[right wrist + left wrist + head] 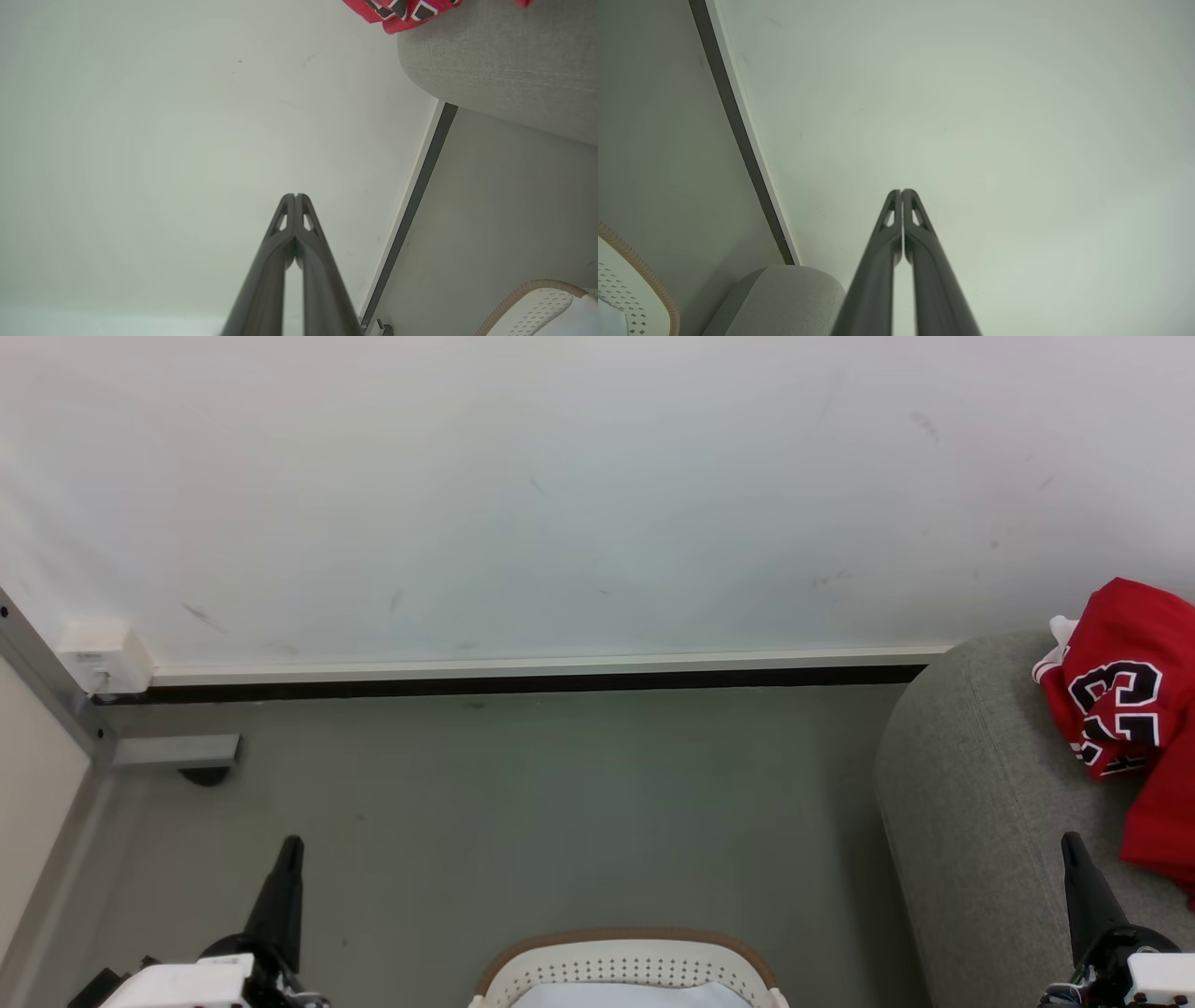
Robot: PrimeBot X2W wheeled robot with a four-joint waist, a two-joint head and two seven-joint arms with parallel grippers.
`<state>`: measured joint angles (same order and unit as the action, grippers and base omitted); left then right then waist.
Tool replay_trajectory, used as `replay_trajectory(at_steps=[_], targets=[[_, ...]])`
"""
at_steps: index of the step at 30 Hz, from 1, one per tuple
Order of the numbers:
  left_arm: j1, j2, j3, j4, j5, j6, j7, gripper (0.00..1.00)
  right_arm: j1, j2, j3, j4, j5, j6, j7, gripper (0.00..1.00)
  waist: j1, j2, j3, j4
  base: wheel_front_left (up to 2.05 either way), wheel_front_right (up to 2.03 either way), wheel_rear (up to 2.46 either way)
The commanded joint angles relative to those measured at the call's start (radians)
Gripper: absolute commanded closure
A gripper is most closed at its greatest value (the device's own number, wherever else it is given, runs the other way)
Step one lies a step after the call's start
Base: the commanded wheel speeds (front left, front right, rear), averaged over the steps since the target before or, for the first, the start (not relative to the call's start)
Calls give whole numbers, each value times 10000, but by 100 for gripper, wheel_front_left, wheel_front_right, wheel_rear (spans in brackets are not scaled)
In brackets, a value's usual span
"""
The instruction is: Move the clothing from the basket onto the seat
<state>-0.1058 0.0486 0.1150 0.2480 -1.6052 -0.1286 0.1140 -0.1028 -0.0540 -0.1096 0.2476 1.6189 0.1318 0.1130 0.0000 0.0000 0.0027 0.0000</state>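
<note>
The room has a plain white wall (560, 476) with a few small dark marks, a dark strip (523, 686) along its bottom, and a smooth grey floor (513, 803). The oval white plastic basket with little holes and a brown braided rim (625, 934) stands on the floor close to the robot. To the right of the basket, with a strip of bare floor between them, is the big grey cloth seat with rounded corners (971, 784). The bright red soft clothing with white trim (1130, 700) lies crumpled on top of the seat, well away from the basket, and the black number 23 with white edges shows on it. In the right wrist view a bit of the red cloth hangs over the edge of the seat. The left gripper (290, 845) is in the air to the left of the basket, with its two long dark fingers pressed together and nothing between them. The right gripper (1072, 843) is to the right of the basket, in front of the seat, and its fingers are pressed together too, pinching nothing. Far to the left of the basket, a small white box (103, 658) sits low on the wall beside a grey metal frame (56, 700).
</note>
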Motion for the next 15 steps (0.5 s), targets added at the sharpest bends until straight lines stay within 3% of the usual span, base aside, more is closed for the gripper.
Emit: replay_trajectory(at_steps=[1,15], targets=[[-83,15,18,-34,-138,-44,39,100,-124,11,-45,-43,-62,-23,-3,100,0,0,0,0,0,0,0],[-83,15,17,-34,-138,-44,38,100,-125,18,-53,-42,-74,-21,7,100,0,0,0,0,0,0,0]])
